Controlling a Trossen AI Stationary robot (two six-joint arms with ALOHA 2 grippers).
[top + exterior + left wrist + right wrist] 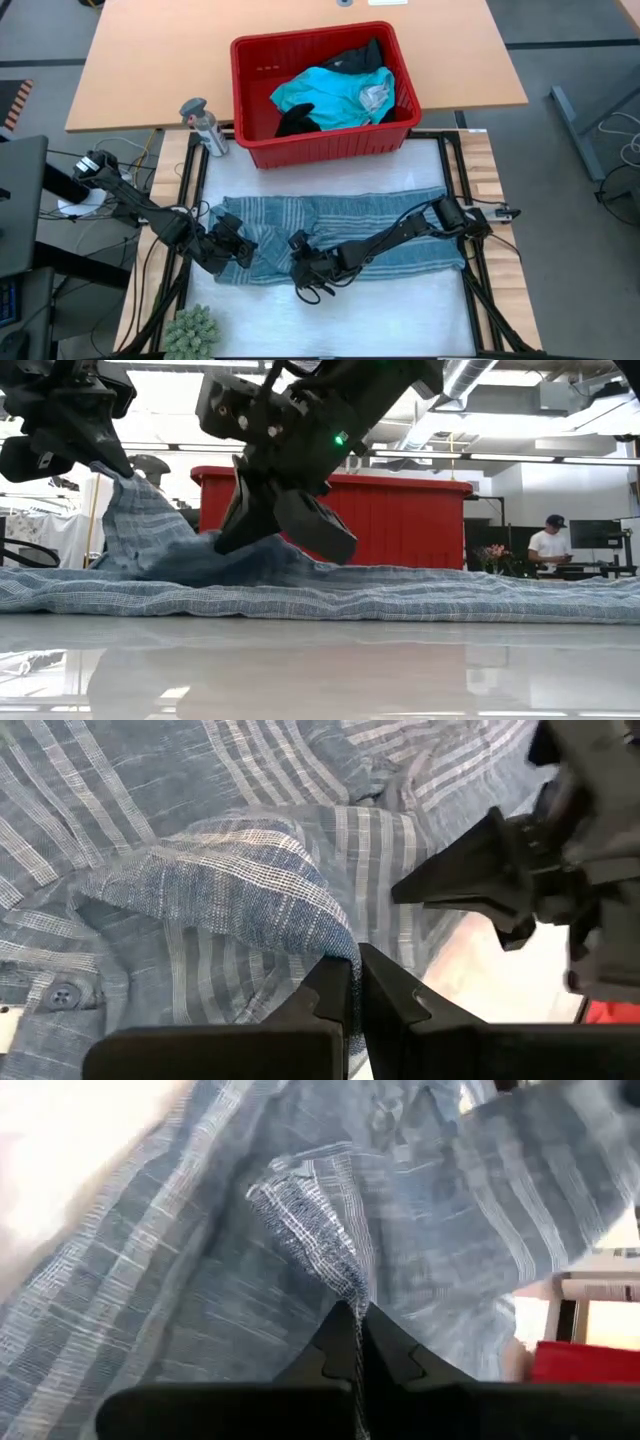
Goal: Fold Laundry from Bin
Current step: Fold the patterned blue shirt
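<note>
Currently the blue-grey striped garment (345,232) lies spread across the white work surface (330,315), in front of the red bin (325,140); pale woven stripes, a button visible near one edge. Left gripper (238,250) is pinched shut on the garment's left portion, lifting a fold into a peak. Right gripper (305,272) is clamped on a hemmed edge near the middle, apparently also raised slightly. Turquoise and black laundry (335,95) sits inside the bin. A small grey bottle (203,125) stands left of it.
</note>
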